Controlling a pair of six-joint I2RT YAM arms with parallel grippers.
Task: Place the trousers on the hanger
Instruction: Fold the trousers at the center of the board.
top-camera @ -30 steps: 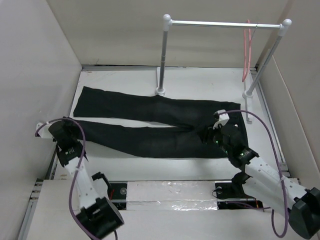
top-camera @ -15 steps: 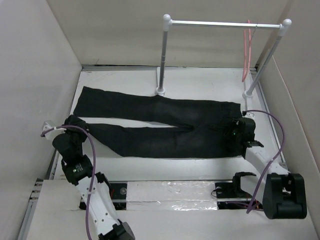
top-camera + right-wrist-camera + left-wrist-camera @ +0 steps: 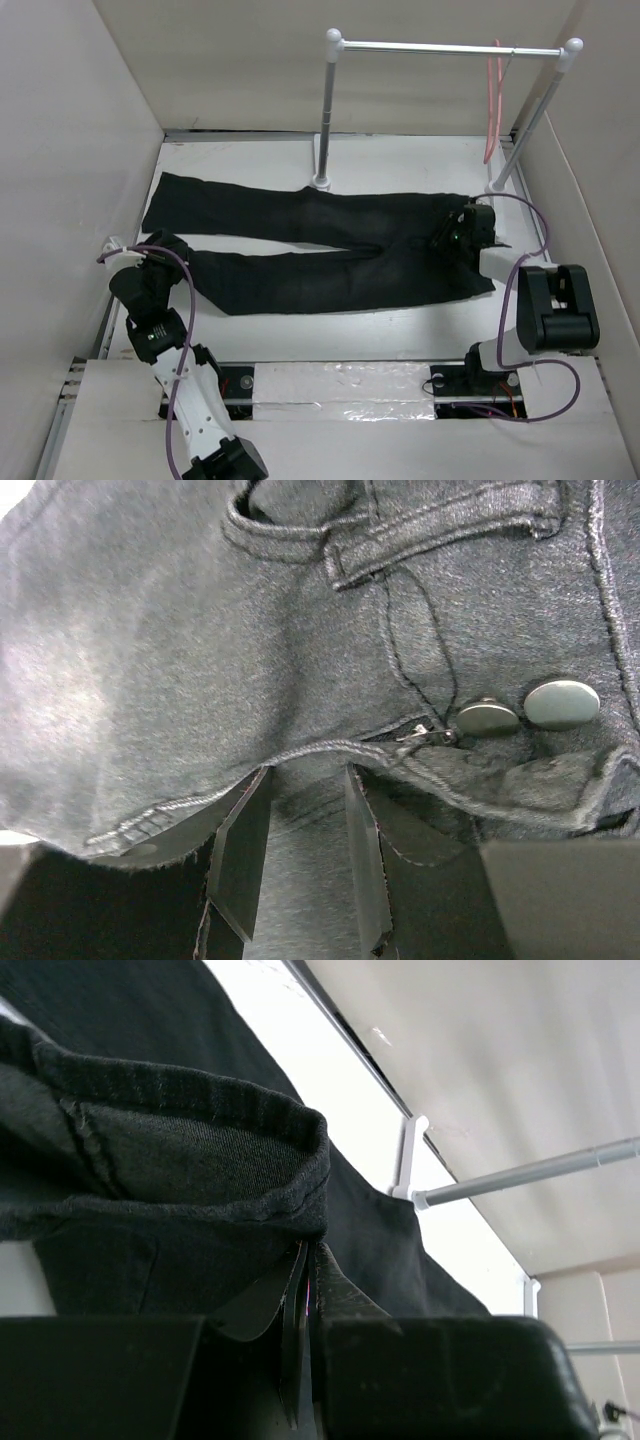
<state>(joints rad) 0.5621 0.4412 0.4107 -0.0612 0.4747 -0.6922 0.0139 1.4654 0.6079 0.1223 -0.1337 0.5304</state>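
The black trousers (image 3: pixel 330 250) lie flat on the white table, legs to the left and waistband to the right. My left gripper (image 3: pixel 168 248) is shut on the hem of the near leg, and the left wrist view shows the jaws (image 3: pixel 312 1250) pinched on bunched fabric (image 3: pixel 180 1130). My right gripper (image 3: pixel 462 228) is at the waistband. In the right wrist view its gripper (image 3: pixel 305 780) is part open at the fly edge of the trousers (image 3: pixel 200 630), beside two metal buttons (image 3: pixel 562 702). The pink hanger (image 3: pixel 492 100) hangs at the right end of the rail, away from both grippers.
The white-and-silver rail (image 3: pixel 450 47) stands at the back on two posts, its left post base (image 3: pixel 320 182) touching the far trouser leg. It also shows in the left wrist view (image 3: pixel 540 1170). Beige walls close in the left, back and right sides.
My right gripper moved right and back from the crotch to the waistband. My left gripper moved right onto the near leg's hem. The trousers shifted slightly backward, with the hem bunched.
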